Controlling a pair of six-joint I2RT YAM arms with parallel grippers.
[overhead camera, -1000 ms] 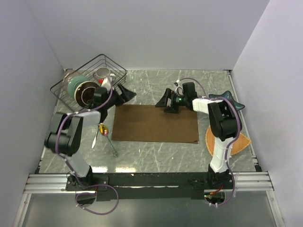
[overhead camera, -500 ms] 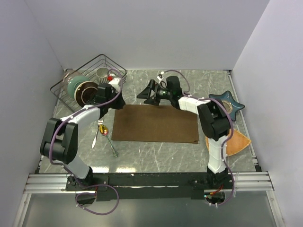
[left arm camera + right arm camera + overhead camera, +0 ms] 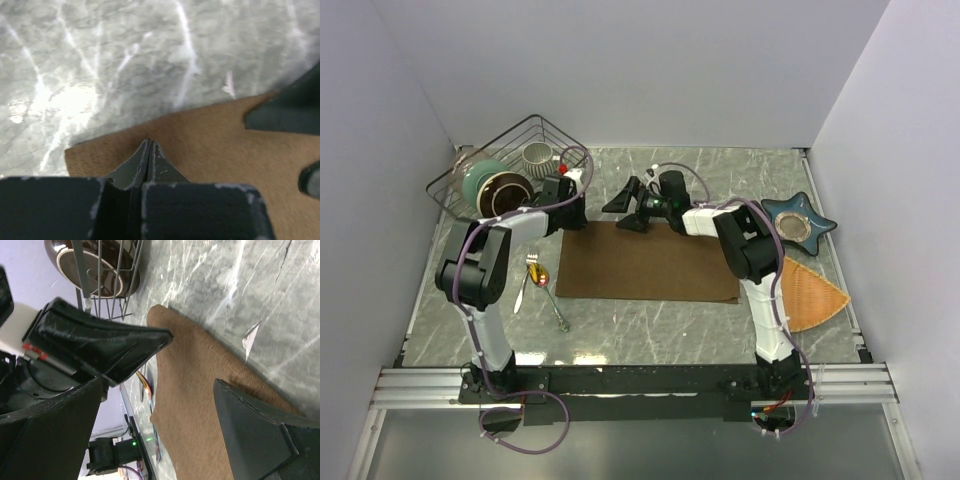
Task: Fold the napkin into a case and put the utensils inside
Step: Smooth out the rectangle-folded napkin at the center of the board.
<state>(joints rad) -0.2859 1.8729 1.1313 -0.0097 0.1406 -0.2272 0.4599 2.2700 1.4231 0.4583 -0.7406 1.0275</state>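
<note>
The dark-brown napkin lies flat, folded in half, in the middle of the table. My left gripper is down at its far left corner, and its fingertips are shut tight and pressed into the cloth. My right gripper hovers open over the napkin's far edge, close beside the left one; its fingers are wide apart above the cloth. The utensils lie left of the napkin: a spoon with a gold bowl and a fork.
A black wire basket at the back left holds a mug and bowls. At the right are a teal star-shaped dish and an orange fan-shaped mat.
My left gripper has shut and reached out to the napkin's far left corner. The right gripper has slid left along the far edge, staying open.
</note>
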